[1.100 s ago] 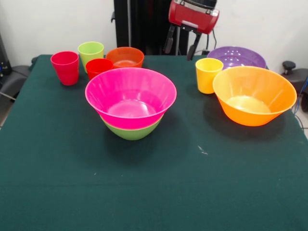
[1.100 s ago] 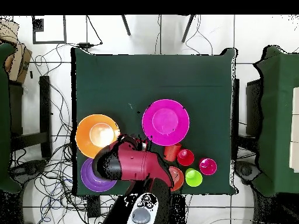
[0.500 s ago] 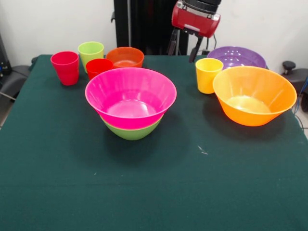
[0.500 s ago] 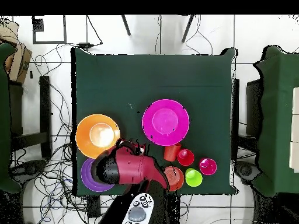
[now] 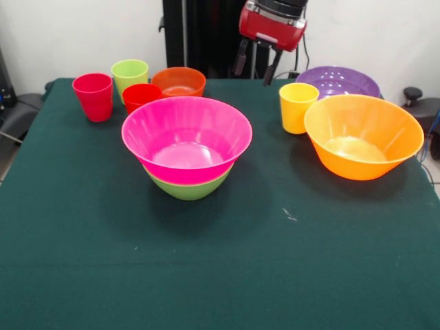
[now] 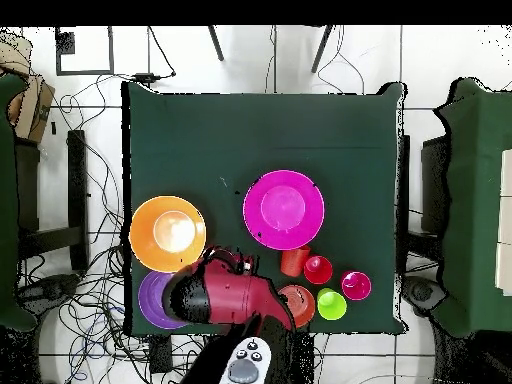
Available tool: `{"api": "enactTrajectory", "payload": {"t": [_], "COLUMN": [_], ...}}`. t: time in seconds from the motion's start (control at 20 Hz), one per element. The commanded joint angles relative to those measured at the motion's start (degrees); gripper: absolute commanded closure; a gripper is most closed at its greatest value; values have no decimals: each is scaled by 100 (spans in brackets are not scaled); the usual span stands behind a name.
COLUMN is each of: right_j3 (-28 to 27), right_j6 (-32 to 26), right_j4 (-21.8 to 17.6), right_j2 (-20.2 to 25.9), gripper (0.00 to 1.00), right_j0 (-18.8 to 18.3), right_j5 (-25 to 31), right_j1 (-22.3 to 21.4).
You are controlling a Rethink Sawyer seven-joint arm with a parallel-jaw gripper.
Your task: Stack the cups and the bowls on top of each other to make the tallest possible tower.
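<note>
The claw (image 5: 255,67) hangs empty above the worktop's (image 5: 220,261) back edge, its two dark fingers (image 5: 241,58) spread apart, holding nothing. The tower (image 5: 187,146), pink bowl nested in green, sits near the middle, well in front of the claw. The yellow cup (image 5: 297,107) stands just beside it, touching the orange-yellow bowl (image 5: 363,136). No readable writing shows. The front view shows the green bowl under the pink; overhead, the arm (image 6: 225,295) partly covers the purple bowl (image 6: 152,303).
</note>
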Motion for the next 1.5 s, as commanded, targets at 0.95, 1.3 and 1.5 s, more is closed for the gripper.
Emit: {"api": "enactTrajectory", "payload": {"t": [0.95, 1.3, 1.5], "right_j3": [913, 932, 987], "right_j6": [1039, 1003, 996], "right_j4": [109, 104, 151], "right_j2": [883, 909, 891], "gripper": [0, 0, 0], "right_j0": [-280, -300, -218], "right_j5": [-1119, -1108, -941], "right_j1": [505, 475, 331]}}
